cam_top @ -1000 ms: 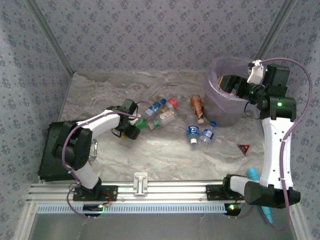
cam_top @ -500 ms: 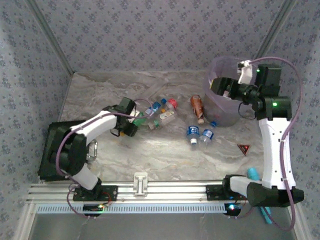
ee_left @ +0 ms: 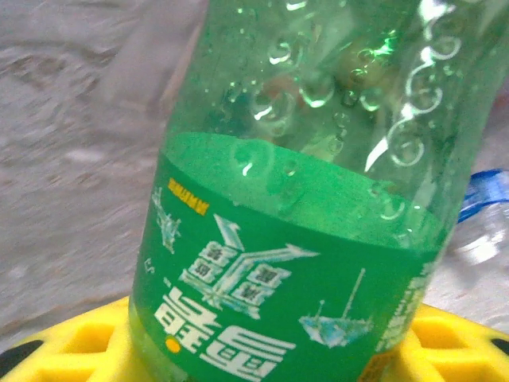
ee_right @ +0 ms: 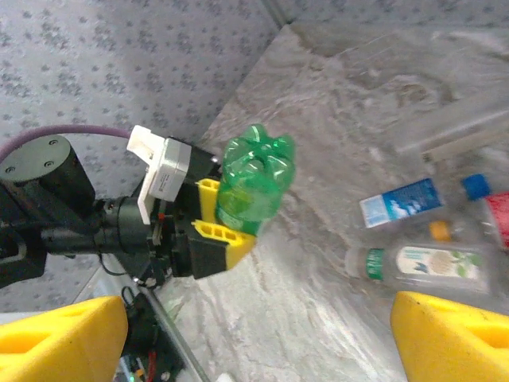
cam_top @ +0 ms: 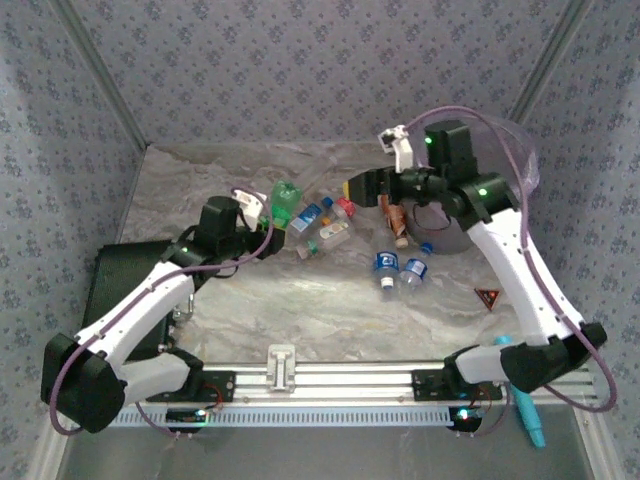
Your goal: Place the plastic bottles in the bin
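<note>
Clamped between the yellow pads [ee_left: 71,342] of the left claw [cam_top: 270,218]: a green bottle [cam_top: 285,203] with a green label, held clear of the tabletop [cam_top: 200,180], left of centre, base pointing up. Droplets on the inside of its clear wall above the label. Right claw [cam_top: 352,188] hanging empty, jaws wide apart, over the far middle of the tabletop, just left of the bin [cam_top: 452,238]. Bin at the far right, partly hidden behind the right arm. Lying between the two claws, a loose cluster of clear bottles [cam_top: 325,228] with blue, white and red markings. Next to the bin's left side, an orange-brown bottle [cam_top: 396,214]; nearer, side by side, two small blue-labelled bottles [cam_top: 385,265]. Further to the near right of the bin, flat on the tabletop, a small red triangle [cam_top: 488,296]
</note>
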Robot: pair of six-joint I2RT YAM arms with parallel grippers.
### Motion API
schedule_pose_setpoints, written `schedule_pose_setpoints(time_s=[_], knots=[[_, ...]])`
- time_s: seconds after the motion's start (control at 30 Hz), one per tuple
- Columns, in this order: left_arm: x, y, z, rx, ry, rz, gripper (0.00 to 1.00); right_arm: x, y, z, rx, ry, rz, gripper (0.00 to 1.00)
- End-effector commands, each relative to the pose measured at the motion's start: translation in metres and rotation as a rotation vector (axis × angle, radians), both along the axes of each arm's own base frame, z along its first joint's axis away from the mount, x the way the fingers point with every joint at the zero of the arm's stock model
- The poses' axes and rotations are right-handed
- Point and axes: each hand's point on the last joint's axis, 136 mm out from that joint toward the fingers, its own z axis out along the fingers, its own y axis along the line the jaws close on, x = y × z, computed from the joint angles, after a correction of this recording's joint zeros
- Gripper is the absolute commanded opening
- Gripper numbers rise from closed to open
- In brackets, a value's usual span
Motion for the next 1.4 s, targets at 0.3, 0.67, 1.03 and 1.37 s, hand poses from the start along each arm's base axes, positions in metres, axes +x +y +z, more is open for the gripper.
schedule_pose_setpoints(time_s=[0.3,0.67,1.03,1.37], knots=[[-0.013,-0.063,0.06,-0.319,-0.139,-0.16,0.27,0.026,0.054,-0.045,0.006,0.098,0.082,0.92],[-0.014,-0.082,0.055,-0.312,-0.115,-0.205,0.26,0.028,0.082,-0.07,0.043,0.174,0.171,0.84],[-0.014,-0.081,0.055,-0.298,-0.112,-0.2,0.4,0.033,0.077,-0.067,0.028,0.158,0.154,0.54],[-0.018,-0.059,0.039,-0.188,-0.091,-0.134,1.0,0.043,0.031,-0.014,-0.039,0.02,0.055,0.46]])
